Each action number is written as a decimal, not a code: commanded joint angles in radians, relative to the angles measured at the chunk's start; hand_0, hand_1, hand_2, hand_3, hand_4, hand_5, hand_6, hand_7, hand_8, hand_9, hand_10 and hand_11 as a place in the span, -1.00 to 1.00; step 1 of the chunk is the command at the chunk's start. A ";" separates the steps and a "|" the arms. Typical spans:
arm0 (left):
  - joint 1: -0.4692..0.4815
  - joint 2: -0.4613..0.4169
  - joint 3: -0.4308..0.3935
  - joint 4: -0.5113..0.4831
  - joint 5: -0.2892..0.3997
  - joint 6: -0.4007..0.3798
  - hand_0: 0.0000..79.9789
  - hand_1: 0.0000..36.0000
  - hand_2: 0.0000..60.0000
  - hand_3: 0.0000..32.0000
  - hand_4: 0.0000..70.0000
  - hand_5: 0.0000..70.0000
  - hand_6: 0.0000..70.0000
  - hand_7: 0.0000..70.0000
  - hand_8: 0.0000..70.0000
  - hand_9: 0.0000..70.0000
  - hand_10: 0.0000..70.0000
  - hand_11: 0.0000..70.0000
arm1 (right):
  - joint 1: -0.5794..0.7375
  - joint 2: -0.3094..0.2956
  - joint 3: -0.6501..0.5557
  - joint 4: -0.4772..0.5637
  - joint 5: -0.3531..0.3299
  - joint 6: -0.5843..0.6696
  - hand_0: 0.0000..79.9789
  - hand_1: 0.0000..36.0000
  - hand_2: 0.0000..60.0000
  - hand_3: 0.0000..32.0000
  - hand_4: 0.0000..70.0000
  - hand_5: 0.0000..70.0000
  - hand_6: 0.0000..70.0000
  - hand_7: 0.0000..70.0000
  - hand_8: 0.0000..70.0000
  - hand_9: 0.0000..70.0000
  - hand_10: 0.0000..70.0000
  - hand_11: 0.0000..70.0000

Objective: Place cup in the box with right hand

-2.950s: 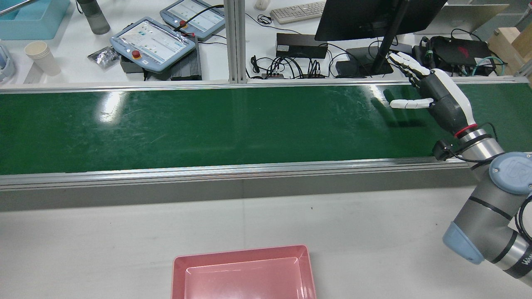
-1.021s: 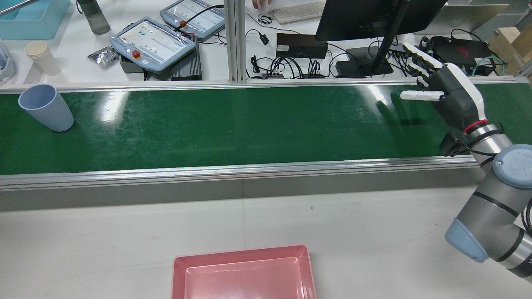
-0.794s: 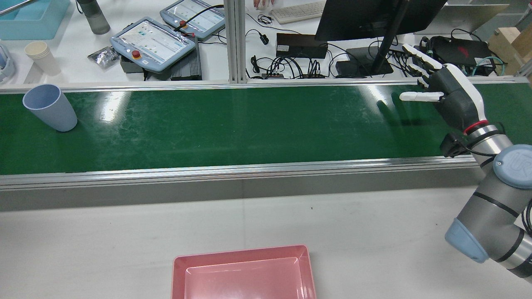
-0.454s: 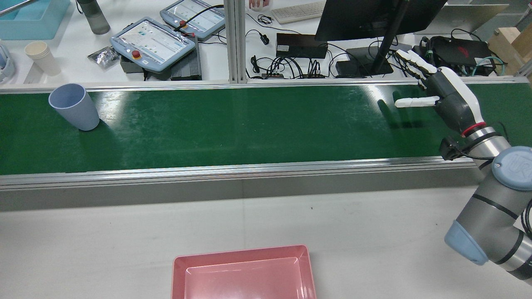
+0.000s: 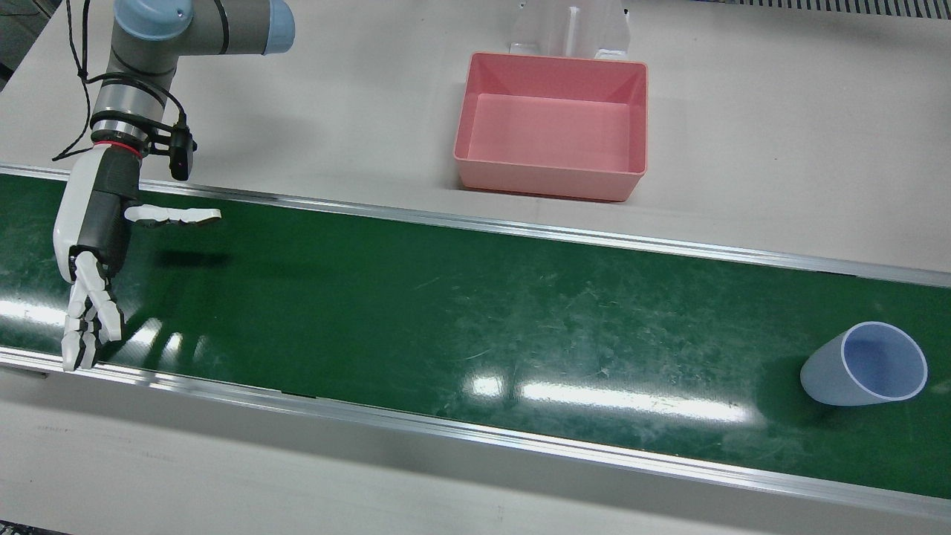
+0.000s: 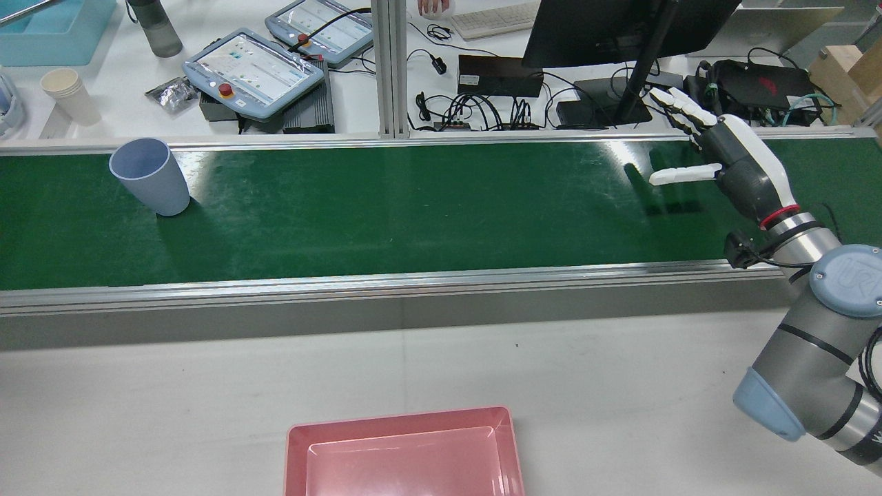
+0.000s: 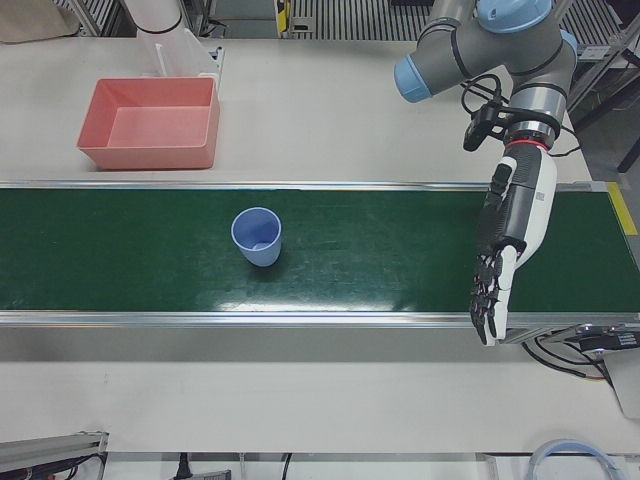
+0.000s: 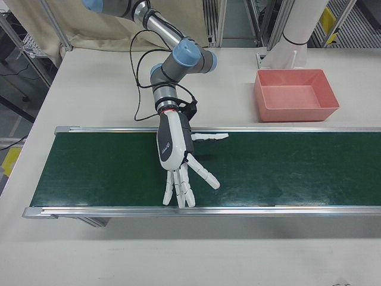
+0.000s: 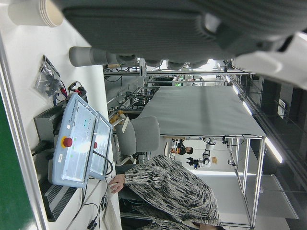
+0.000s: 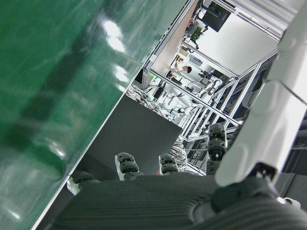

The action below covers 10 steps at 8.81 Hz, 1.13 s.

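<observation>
Cup (image 6: 150, 176) stands upright, mouth up, on the green conveyor belt (image 5: 475, 297), nearer the belt's far edge from the robot in the rear view, and nothing touches it. It is pale blue; nothing shows inside it.

At the belt's opposite end, well apart from the cup, the right robot hand (image 5: 96, 215) hangs over the belt, released and empty. Its fingers (image 8: 178, 190) are stretched out and spread toward the belt's operator-side rail, and its thumb sticks out sideways along the belt.

The left robot hand (image 7: 515, 215) shows in the left-front view only. It too is over the belt, beyond the cup, released and holding nothing, with straight fingers reaching to the belt's operator-side rail.

The pink box (image 5: 550, 182) sits on the grey tabletop (image 5: 334, 111) on the robot's side of the belt, near the belt's rail, with nothing in it.
</observation>
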 commanded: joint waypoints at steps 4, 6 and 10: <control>0.000 0.000 0.000 0.000 0.000 0.000 -1.00 -1.00 -1.00 -1.00 -1.00 -1.00 -1.00 -1.00 -1.00 -1.00 -1.00 -1.00 | -0.005 0.031 -0.008 0.000 0.008 -0.009 0.16 -0.33 -0.89 0.60 -1.00 -0.89 -0.99 -0.64 -0.84 -0.78 -1.00 -1.00; 0.000 0.000 0.000 0.000 0.000 0.000 -1.00 -1.00 -1.00 -1.00 -1.00 -1.00 -1.00 -1.00 -1.00 -1.00 -1.00 -1.00 | -0.005 0.035 -0.011 -0.001 0.008 -0.012 0.16 -0.32 -0.84 0.54 -1.00 -0.89 -0.98 -0.60 -0.83 -0.77 -1.00 -1.00; 0.000 0.000 0.000 0.000 0.000 0.000 -1.00 -1.00 -1.00 -1.00 -1.00 -1.00 -1.00 -1.00 -1.00 -1.00 -1.00 -1.00 | -0.020 0.040 -0.031 -0.001 0.006 -0.009 0.16 -0.34 -0.87 0.62 -1.00 -0.89 -0.99 -0.62 -0.83 -0.77 -1.00 -1.00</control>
